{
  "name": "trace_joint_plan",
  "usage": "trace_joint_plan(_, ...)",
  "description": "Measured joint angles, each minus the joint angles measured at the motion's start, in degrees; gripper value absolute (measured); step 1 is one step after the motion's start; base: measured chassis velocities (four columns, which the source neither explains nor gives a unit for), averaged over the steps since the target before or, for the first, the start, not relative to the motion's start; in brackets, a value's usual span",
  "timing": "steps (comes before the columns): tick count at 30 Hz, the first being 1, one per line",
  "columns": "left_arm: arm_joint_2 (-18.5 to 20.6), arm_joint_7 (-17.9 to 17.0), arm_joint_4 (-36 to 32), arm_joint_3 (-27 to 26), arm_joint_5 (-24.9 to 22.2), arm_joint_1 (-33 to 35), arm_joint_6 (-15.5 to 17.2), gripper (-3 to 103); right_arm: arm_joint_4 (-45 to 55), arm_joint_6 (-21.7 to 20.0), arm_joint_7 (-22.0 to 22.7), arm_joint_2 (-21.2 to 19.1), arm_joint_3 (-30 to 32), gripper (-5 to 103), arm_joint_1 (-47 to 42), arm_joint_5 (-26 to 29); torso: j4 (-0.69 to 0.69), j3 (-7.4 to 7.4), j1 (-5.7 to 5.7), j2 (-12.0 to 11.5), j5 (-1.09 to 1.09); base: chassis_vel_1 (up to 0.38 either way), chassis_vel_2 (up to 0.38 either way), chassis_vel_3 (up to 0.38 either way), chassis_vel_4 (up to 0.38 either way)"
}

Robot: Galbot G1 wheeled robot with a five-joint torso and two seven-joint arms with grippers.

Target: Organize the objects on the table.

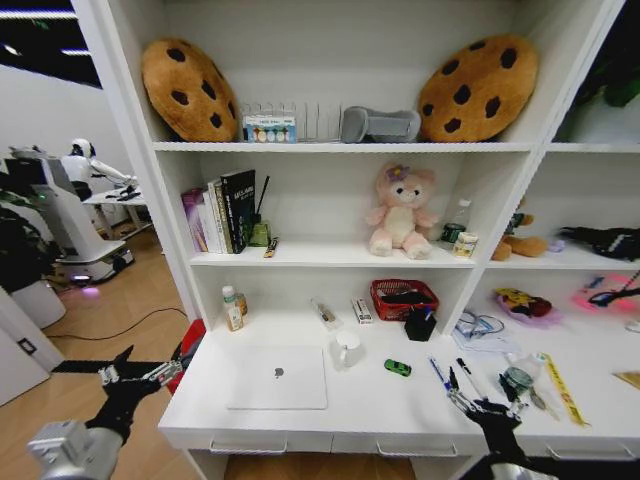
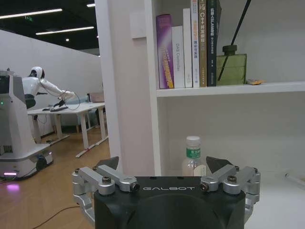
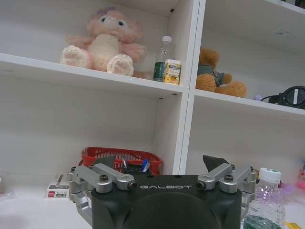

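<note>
left gripper [image 2: 164, 179] low in foreground, jaws spread apart, holding nothing. small bottle [image 2: 192, 156] with white cap just beyond on desk [image 2: 281, 200]. books [image 2: 188, 44] upright on shelf above.

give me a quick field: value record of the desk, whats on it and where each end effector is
table: white desk top under the shelves
laptop: silver, shut, flat near the front edge
toy car: green, right of the laptop
pens: blue and black, right of the car
clear bottle: standing by the pens
left end effector: open, off the desk's left corner
right end effector: open, at the front edge near the pens
</note>
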Motion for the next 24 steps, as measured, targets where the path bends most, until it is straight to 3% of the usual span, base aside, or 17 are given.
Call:
trace_joint_plan(14, -0.40, 0.69, 0.28, 0.38, 0.67, 0.11, 0.30, 100, -2.21, 0.51, 0.15, -1.77, 0.14, 100, 0.67, 0.02, 0.00, 0.00, 0.01, 0.00, 0.00, 0.000, 0.000, 0.000, 0.000)
trace_joint_plan(16, -0.33, 0.70, 0.33, 0.41, 0.68, 0.08, 0.30, 100, -3.74, -0.07, -5.13, -4.35, -0.18, 100, 0.86, 1.09, -0.01, 0.00, 0.01, 0.00, 0.00, 0.000, 0.000, 0.000, 0.000)
trace_joint_plan(17, -0.33, 0.70, 0.33, 0.41, 0.68, 0.08, 0.30, 100, -3.74, -0.07, -5.13, -4.35, -0.18, 100, 0.86, 1.09, -0.01, 0.00, 0.01, 0.00, 0.00, 0.000, 0.000, 0.000, 0.000)
trace_joint_plan(20, -0.29, 0.72, 0.37, 0.44, 0.68, 0.04, 0.30, 100, -8.27, -0.76, -20.38, -10.61, 0.03, 100, 2.84, 7.75, -0.02, 0.00, 0.01, -0.01, 0.02, 0.000, 0.000, 0.000, 0.000)
trace_joint_plan(21, -0.29, 0.72, 0.37, 0.44, 0.68, 0.04, 0.30, 100, -8.27, -0.76, -20.38, -10.61, 0.03, 100, 2.84, 7.75, -0.02, 0.00, 0.01, -0.01, 0.02, 0.000, 0.000, 0.000, 0.000)
trace_joint_plan(22, -0.27, 0.72, 0.38, 0.44, 0.68, 0.04, 0.30, 100, -10.66, -1.24, -26.99, -13.94, 0.54, 100, 4.49, 10.52, -0.01, 0.01, 0.01, -0.01, 0.02, 0.000, 0.000, 0.000, 0.000)
trace_joint_plan(24, -0.25, 0.73, 0.39, 0.46, 0.68, 0.03, 0.29, 100, -13.85, -1.49, -34.98, -18.53, 1.25, 100, 6.91, 13.70, -0.02, 0.01, 0.01, 0.00, 0.04, 0.000, 0.000, 0.000, 0.000)
